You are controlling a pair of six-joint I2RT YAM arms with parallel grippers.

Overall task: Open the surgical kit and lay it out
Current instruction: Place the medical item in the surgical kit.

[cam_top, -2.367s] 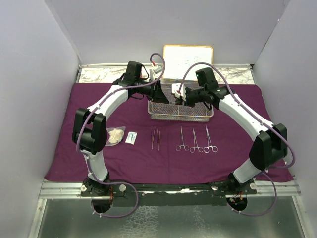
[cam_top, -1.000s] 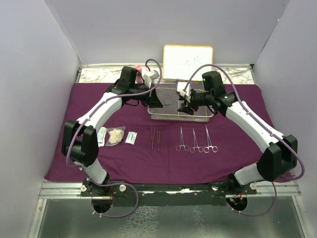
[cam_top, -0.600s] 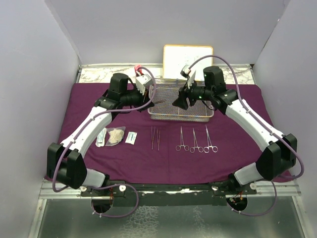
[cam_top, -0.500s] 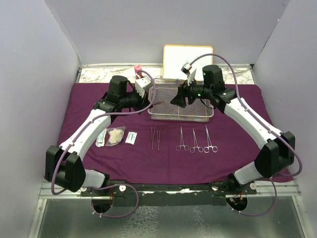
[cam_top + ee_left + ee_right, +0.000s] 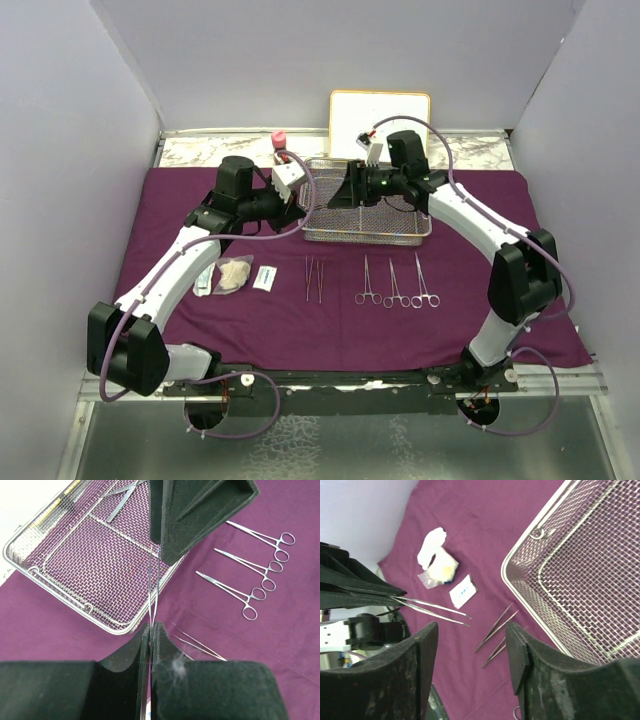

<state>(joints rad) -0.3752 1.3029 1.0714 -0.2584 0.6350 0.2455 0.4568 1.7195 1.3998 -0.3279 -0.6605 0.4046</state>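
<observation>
Pinching the slim forceps [image 5: 153, 587] near their rear end, the left gripper [image 5: 150, 630] is pressed together on a tool I judge light, springy and slippery, its tips jutting ahead over the wire-mesh tray [image 5: 75, 555] toward the spread right gripper [image 5: 470, 636].

marble-look bench [image 5: 200, 150], purple cloth wrap [image 5: 340, 330] spread across most of it, pink-capped bottle [image 5: 279, 139] and whiteboard [image 5: 380, 112] at far edge
</observation>
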